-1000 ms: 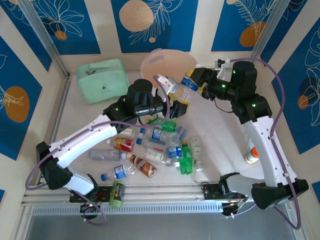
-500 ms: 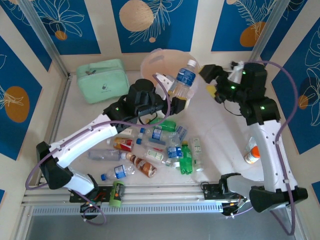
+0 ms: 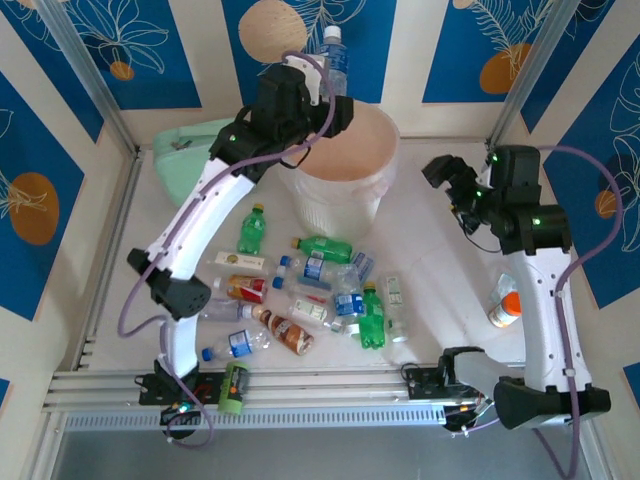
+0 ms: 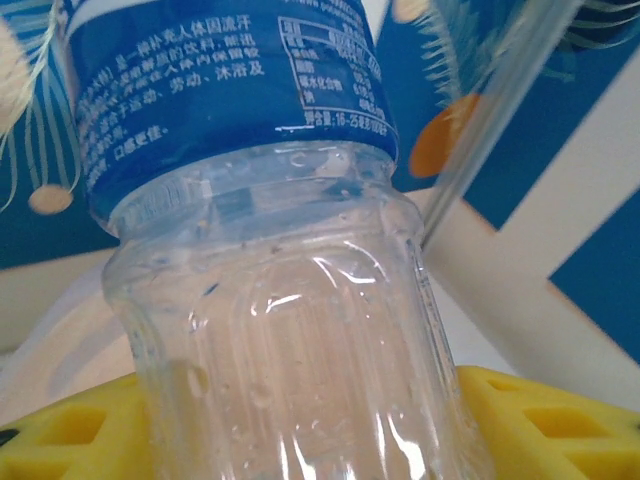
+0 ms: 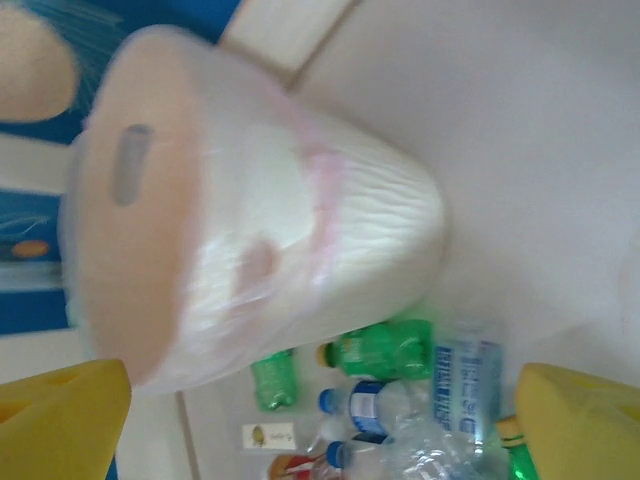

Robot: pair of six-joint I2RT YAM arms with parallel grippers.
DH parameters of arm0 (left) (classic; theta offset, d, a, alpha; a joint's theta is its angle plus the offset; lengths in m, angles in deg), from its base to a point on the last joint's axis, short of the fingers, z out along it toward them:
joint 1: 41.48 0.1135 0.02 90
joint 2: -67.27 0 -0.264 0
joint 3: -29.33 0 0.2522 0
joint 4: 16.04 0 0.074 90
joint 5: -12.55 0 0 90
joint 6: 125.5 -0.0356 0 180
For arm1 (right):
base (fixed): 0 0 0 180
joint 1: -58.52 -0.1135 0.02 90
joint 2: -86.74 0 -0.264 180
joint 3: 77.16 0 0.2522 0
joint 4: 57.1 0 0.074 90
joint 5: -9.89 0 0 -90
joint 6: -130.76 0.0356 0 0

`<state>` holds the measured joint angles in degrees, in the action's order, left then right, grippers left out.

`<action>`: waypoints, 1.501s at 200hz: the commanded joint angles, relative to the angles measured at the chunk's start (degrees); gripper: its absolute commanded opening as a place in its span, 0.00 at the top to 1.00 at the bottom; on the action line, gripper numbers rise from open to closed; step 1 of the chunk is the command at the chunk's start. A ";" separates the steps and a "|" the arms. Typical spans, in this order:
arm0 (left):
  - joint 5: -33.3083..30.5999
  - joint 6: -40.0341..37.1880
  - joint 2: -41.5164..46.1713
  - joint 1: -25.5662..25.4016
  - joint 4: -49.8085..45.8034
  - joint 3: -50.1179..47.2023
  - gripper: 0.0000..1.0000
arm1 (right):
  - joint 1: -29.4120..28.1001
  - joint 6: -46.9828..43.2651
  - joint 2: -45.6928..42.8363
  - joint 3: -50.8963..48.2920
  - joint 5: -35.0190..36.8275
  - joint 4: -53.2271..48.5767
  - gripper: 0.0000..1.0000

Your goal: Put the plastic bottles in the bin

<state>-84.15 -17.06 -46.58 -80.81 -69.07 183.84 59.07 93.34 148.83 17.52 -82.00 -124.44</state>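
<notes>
1. Clear bottle, blue label, white cap: upright, cap up, held high over the far-left rim of the bin. From my left wrist its ribbed clear body fills the frame, with the blue label above.
2. My left end effector is clamped on the bottle's lower body. One yellow pad shows on each side of it.
3. The bin is white and ribbed with a translucent liner. It stands upright at the back centre of the tabletop, under the raised bottle.
4. My right end effector hangs to the right of the bin, apart from it, with its jaws spread wide and nothing between them. My right wrist looks past its yellow fingertips at the bin's ribbed wall.
5. The other plastic bottles lie scattered on the tabletop in front of the bin.
   - Green bottle: to the bin's near left.
   - Second green bottle: on its side, close to the bin's base.
   - Brown bottle: near the front edge.
6. An orange-and-white container sits at the right edge beside my right arm.
7. The mint-green pouch is at the far left, partly hidden behind my left arm.
</notes>
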 commanded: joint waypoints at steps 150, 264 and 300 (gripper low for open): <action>0.38 2.49 1.45 0.87 -13.10 -1.20 0.10 | 1.91 -1.51 -3.61 -7.25 -0.48 0.46 0.01; 0.84 7.82 41.28 21.39 6.56 -69.25 0.09 | -29.76 -12.15 -3.02 -6.28 10.38 6.95 0.07; 7.31 6.79 30.63 22.85 11.39 -71.37 0.10 | -41.81 -12.08 -1.24 -6.85 16.62 8.09 0.07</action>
<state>-83.06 -9.87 -10.51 -58.87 -63.34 113.46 23.42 82.48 146.42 10.79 -71.95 -117.71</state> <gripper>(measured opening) 0.906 0.928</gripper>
